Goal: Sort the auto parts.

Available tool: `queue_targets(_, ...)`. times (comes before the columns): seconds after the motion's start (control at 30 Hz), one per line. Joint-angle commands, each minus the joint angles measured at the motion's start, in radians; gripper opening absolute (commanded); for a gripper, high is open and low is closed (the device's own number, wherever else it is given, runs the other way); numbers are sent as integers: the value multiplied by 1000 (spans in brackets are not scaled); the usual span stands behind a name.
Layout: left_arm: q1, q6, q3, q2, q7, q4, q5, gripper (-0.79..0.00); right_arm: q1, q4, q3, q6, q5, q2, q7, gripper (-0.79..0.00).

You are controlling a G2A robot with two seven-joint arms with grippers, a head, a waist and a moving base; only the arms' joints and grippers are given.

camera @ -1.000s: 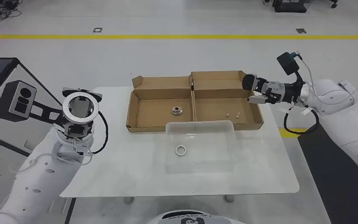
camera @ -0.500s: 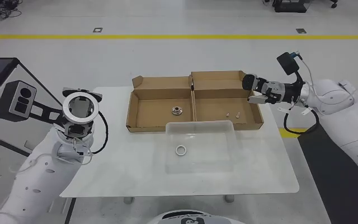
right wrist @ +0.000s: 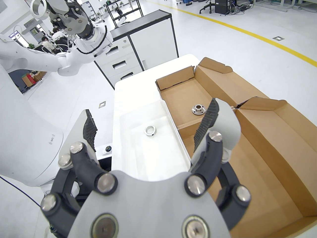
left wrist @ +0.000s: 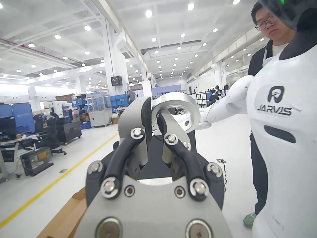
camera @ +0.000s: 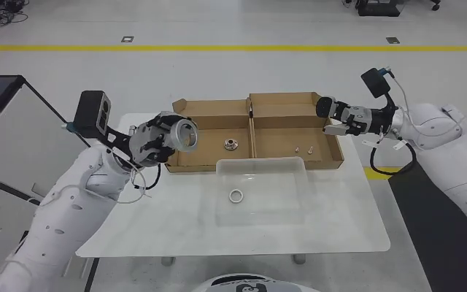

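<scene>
My left gripper [camera: 174,136] is shut on a large silver ring [camera: 185,134], held in the air at the left wall of the left cardboard box [camera: 201,146]. In the left wrist view the ring [left wrist: 176,111] is pinched by its wall between the fingers [left wrist: 147,115]. A small flanged part [camera: 230,143] lies in that box. Two small bolts [camera: 305,150] lie in the right cardboard box [camera: 281,140]. A small ring [camera: 236,196] sits in the clear tray [camera: 260,165]. My right gripper [camera: 330,117] hangs open over the right box's far right corner.
The two boxes stand side by side at the back of the white table [camera: 343,212], with the tray just in front of them. In the right wrist view a grey cabinet [right wrist: 146,38] stands beyond the table's left end.
My left arm has swung from beyond the table's left edge to the left box's left wall, carrying the large ring. The right arm has not moved.
</scene>
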Motion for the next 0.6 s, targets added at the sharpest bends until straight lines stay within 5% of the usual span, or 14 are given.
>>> queue_targets(0.0, -57, 29, 42, -13, -48, 41, -18, -785, 0, 0, 0, 0, 0, 0, 0, 0)
queue_targets(0.33, -297, 64, 241, -91, -280, 322, 17, -785, 0, 0, 0, 0, 0, 0, 0, 0)
queue_targets(0.57, -361, 63, 317, -124, -423, 479, 87, -785, 0, 0, 0, 0, 0, 0, 0, 0)
